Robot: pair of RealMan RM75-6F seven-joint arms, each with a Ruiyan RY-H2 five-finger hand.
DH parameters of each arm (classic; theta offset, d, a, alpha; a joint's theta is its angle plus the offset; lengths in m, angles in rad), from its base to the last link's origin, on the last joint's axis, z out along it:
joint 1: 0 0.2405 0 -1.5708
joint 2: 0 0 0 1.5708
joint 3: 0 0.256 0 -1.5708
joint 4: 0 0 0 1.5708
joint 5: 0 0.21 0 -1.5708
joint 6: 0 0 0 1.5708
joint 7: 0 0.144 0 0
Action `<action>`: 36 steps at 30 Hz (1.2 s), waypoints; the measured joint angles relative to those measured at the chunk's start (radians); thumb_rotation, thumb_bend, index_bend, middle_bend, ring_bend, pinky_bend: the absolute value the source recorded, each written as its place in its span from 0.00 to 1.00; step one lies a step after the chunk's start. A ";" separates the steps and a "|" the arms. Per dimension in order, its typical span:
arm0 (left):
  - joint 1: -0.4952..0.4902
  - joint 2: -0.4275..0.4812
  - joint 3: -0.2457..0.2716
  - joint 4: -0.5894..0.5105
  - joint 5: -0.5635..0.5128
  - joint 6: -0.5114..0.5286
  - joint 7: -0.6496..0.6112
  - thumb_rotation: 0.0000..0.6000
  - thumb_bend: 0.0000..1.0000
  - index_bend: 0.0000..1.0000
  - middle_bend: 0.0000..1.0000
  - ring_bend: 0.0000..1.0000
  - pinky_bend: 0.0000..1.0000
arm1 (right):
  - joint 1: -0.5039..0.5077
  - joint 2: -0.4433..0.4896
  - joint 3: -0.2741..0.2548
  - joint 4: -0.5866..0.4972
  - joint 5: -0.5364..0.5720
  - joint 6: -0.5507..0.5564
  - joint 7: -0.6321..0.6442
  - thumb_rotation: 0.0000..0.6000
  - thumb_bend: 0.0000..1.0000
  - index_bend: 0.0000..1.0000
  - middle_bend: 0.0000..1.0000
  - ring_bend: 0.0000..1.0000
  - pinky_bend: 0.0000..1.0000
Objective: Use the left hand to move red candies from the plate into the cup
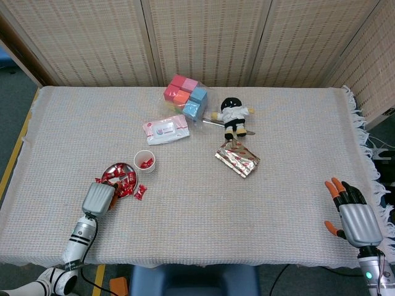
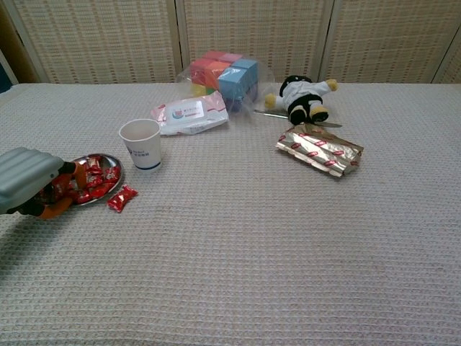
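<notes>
A small metal plate (image 1: 116, 168) (image 2: 108, 159) with several red candies (image 1: 126, 180) (image 2: 92, 173) sits near the table's front left. One red candy (image 1: 140, 192) (image 2: 122, 197) lies loose on the cloth just right of the plate. The white paper cup (image 1: 145, 161) (image 2: 141, 144) stands upright behind and right of the plate, with red candies inside. My left hand (image 1: 99, 197) (image 2: 29, 184) reaches over the plate's near rim, its fingertips down among the candies; whether it pinches one is hidden. My right hand (image 1: 353, 216) rests at the front right edge, fingers apart and empty.
Behind the cup lie a wipes packet (image 1: 165, 129) (image 2: 190, 115) and bagged coloured blocks (image 1: 186, 96) (image 2: 226, 73). A small plush doll (image 1: 232, 115) (image 2: 302, 99) and a foil candy wrapper (image 1: 237, 158) (image 2: 320, 150) lie at centre right.
</notes>
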 measured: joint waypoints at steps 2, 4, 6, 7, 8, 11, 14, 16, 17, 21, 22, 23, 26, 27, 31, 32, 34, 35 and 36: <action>0.001 0.001 -0.001 -0.003 0.000 0.002 0.001 1.00 0.55 0.65 0.66 0.57 1.00 | 0.000 0.000 0.000 0.000 0.000 0.000 0.000 1.00 0.14 0.00 0.00 0.00 0.12; 0.002 0.002 -0.002 -0.008 0.000 0.003 0.001 1.00 0.57 0.66 0.66 0.57 1.00 | 0.000 0.001 0.000 -0.001 -0.001 0.000 0.000 1.00 0.14 0.00 0.00 0.00 0.12; 0.003 0.005 -0.003 -0.015 -0.002 0.003 0.001 1.00 0.57 0.66 0.67 0.58 1.00 | 0.000 0.001 0.000 -0.001 -0.001 0.001 0.000 1.00 0.14 0.00 0.00 0.00 0.12; 0.004 0.007 -0.003 -0.018 -0.003 0.003 0.001 1.00 0.58 0.67 0.67 0.58 1.00 | -0.001 0.001 0.000 -0.001 -0.001 0.001 0.000 1.00 0.14 0.00 0.00 0.00 0.12; 0.005 0.009 -0.004 -0.022 -0.005 0.002 0.002 1.00 0.58 0.67 0.67 0.58 1.00 | -0.001 0.001 0.000 -0.001 -0.001 0.002 0.000 1.00 0.14 0.00 0.00 0.00 0.12; 0.006 0.014 -0.008 -0.027 -0.008 0.003 0.007 1.00 0.59 0.68 0.69 0.59 1.00 | -0.001 0.001 -0.001 -0.002 -0.002 0.003 0.000 1.00 0.14 0.00 0.00 0.00 0.12; 0.007 0.018 -0.013 -0.030 -0.009 0.009 0.006 1.00 0.60 0.70 0.71 0.60 1.00 | -0.001 0.002 -0.001 -0.002 -0.002 0.003 0.001 1.00 0.14 0.00 0.00 0.00 0.12; 0.007 0.019 -0.016 -0.030 -0.010 0.012 0.002 1.00 0.61 0.71 0.72 0.60 1.00 | -0.001 0.001 -0.001 -0.002 -0.001 0.002 0.000 1.00 0.14 0.00 0.00 0.00 0.12; 0.006 0.020 -0.018 -0.030 -0.010 0.013 -0.004 1.00 0.62 0.72 0.73 0.61 1.00 | -0.001 0.001 -0.001 -0.002 -0.001 0.001 0.000 1.00 0.14 0.00 0.00 0.00 0.12; 0.005 0.022 -0.027 -0.022 -0.012 0.020 -0.016 1.00 0.65 0.74 0.75 0.62 1.00 | -0.001 0.001 0.000 -0.002 0.000 0.002 -0.001 1.00 0.14 0.00 0.00 0.00 0.12; 0.004 0.022 -0.028 -0.020 -0.013 0.021 -0.018 1.00 0.66 0.74 0.75 0.63 1.00 | -0.001 0.000 0.000 -0.002 0.000 0.002 -0.002 1.00 0.14 0.00 0.00 0.00 0.12; 0.004 0.022 -0.029 -0.019 -0.012 0.023 -0.019 1.00 0.67 0.74 0.75 0.63 1.00 | -0.001 0.000 0.000 -0.002 0.000 0.003 -0.002 1.00 0.14 0.00 0.00 0.00 0.12; 0.004 0.024 -0.031 -0.020 -0.009 0.030 -0.024 1.00 0.68 0.74 0.76 0.64 1.00 | -0.001 0.000 0.000 -0.002 0.000 0.002 -0.003 1.00 0.14 0.00 0.00 0.00 0.12; 0.004 0.026 -0.032 -0.023 -0.008 0.034 -0.026 1.00 0.68 0.75 0.76 0.64 1.00 | -0.001 0.000 0.000 -0.002 0.000 0.002 -0.002 1.00 0.14 0.00 0.00 0.00 0.12; 0.003 0.040 -0.040 -0.049 -0.001 0.059 -0.033 1.00 0.68 0.75 0.77 0.64 1.00 | -0.001 0.001 0.000 -0.001 0.001 0.003 0.000 1.00 0.14 0.00 0.00 0.00 0.12; 0.002 0.047 -0.044 -0.062 0.001 0.066 -0.034 1.00 0.68 0.75 0.77 0.64 1.00 | -0.001 0.001 0.001 -0.001 0.001 0.003 0.000 1.00 0.14 0.00 0.00 0.00 0.12; 0.001 0.059 -0.051 -0.086 0.004 0.077 -0.034 1.00 0.68 0.75 0.77 0.65 1.00 | -0.001 0.002 0.001 -0.001 0.000 0.002 0.002 1.00 0.14 0.00 0.00 0.00 0.13; -0.001 0.068 -0.057 -0.104 0.007 0.084 -0.033 1.00 0.68 0.75 0.77 0.65 1.00 | -0.001 0.002 0.001 -0.001 0.001 0.002 0.003 1.00 0.14 0.00 0.00 0.00 0.13; -0.004 0.075 -0.062 -0.118 0.008 0.089 -0.032 1.00 0.68 0.75 0.77 0.65 1.00 | 0.000 0.002 0.001 -0.001 0.001 0.001 0.004 1.00 0.14 0.00 0.00 0.00 0.13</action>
